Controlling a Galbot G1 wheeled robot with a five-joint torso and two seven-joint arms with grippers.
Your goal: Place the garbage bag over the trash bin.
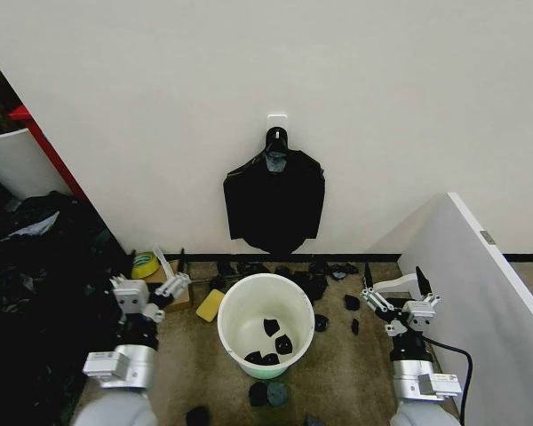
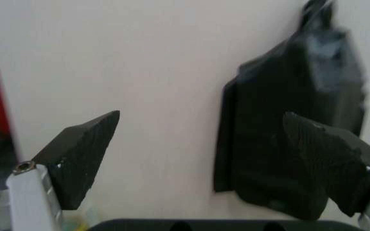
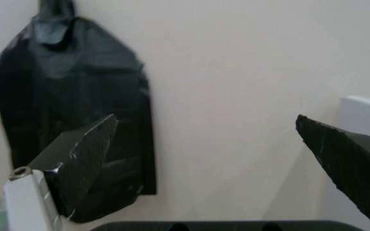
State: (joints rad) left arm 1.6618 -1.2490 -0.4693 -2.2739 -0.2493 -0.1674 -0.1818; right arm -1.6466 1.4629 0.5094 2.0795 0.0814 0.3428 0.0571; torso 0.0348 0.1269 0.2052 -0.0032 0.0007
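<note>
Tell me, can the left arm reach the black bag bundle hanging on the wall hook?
Probably yes: the left gripper is open beside the trash bin, and nothing stands between it and the bundle.

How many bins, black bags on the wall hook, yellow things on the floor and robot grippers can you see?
White trash bin: 1
Black bundle of bags on the wall hook: 1
Yellow things, a tape roll and a sponge: 2
Grippers, left gripper and right gripper, both open: 2
Total: 6
</note>
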